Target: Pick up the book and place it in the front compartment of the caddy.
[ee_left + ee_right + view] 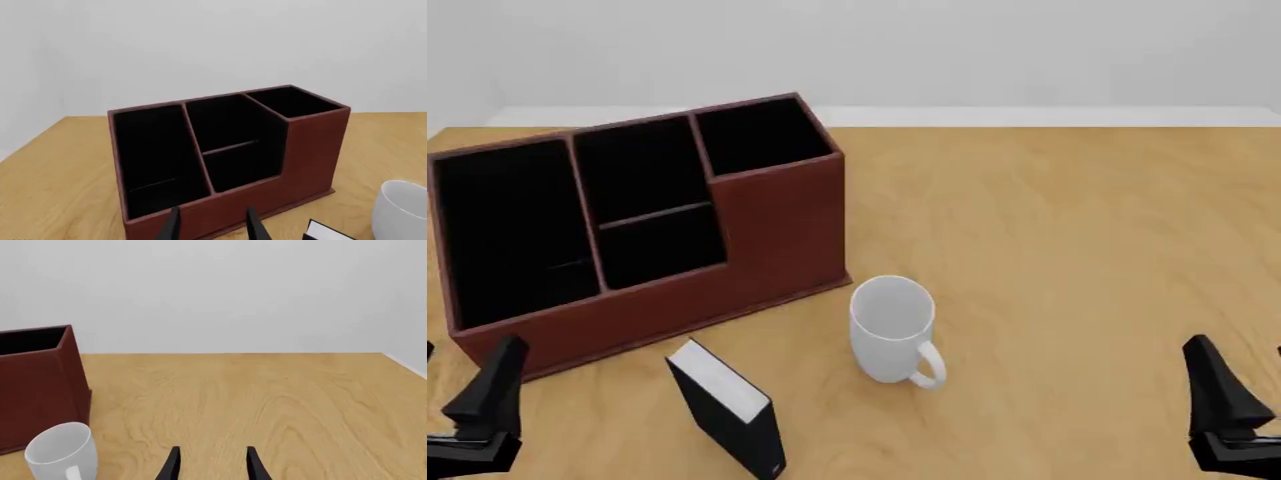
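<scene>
Nothing done yet: our left end effector (212,225) and right end effector (212,464) hang parted, empty. The book (727,408) stands just right of the left one, the caddy (777,235) ahead, its front compartment (662,244) unfilled.

A white mug (893,328) is observed standing upright on a light wooden table (1068,250), its handle turned toward the camera side and slightly to the right in the front view. The mug's interior can be seen. The table's wood grain is plainly visible. A plain pale wall (961,50) is noted behind the table's far edge.
</scene>
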Controlling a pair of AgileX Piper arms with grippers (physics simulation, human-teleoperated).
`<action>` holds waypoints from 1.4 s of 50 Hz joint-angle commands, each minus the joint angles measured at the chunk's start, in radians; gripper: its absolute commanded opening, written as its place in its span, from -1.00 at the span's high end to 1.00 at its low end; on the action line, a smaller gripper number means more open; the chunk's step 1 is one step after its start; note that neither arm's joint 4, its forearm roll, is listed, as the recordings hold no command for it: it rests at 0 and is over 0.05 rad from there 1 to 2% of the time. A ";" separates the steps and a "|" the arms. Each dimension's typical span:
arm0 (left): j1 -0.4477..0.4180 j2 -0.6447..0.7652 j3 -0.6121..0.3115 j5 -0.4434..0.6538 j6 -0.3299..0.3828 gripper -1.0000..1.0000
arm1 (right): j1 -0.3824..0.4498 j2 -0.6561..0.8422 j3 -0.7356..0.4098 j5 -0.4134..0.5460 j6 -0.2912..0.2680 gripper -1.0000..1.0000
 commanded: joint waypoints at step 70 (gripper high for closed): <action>-0.727 0.617 -0.565 0.570 1.117 -1.00 | -0.010 -0.002 -0.001 -0.011 -0.025 -1.00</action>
